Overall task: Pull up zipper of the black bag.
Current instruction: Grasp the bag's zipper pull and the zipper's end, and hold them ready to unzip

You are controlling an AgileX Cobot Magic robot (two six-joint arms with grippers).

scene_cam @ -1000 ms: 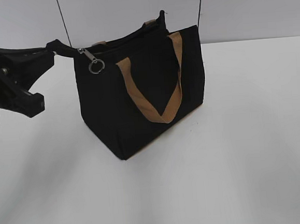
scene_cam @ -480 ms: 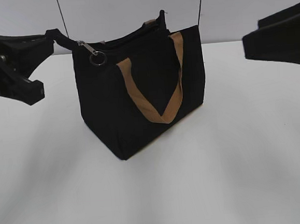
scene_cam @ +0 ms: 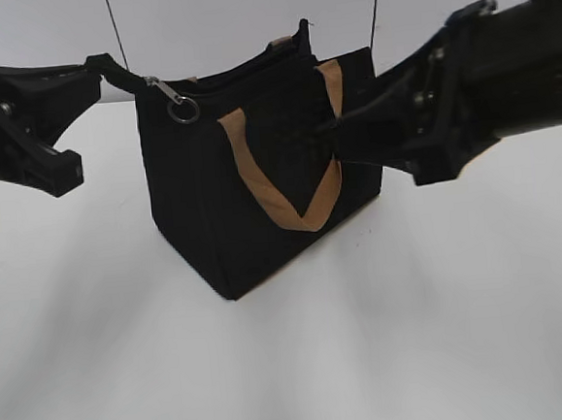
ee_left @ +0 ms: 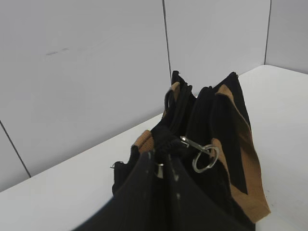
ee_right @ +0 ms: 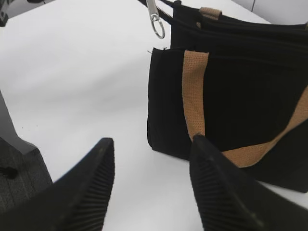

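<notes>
The black bag (scene_cam: 203,206) stands on the white table with a tan handle (scene_cam: 260,187) hanging down its front. The zipper (scene_cam: 181,108), a silver slider with a ring pull, hangs at the bag's top left corner. My left gripper (scene_cam: 104,70) is shut on the black fabric end of the zip track, just left of the zipper. The left wrist view shows the same: the left gripper (ee_left: 162,154) is beside the ring (ee_left: 206,159). My right gripper (scene_cam: 337,137) is open and empty in front of the bag's right half. In the right wrist view the right gripper (ee_right: 152,144) is low by the bag (ee_right: 231,101), with the zipper (ee_right: 156,23) far off.
The white table (scene_cam: 417,335) stretches in front of and beside the bag. A pale panelled wall (scene_cam: 227,20) stands close behind it. The second tan handle (scene_cam: 281,43) shows at the bag's far top edge.
My right arm has swung in from the right to in front of the bag's right half. The zipper pull rose slightly early on. The left gripper has kept its hold.
</notes>
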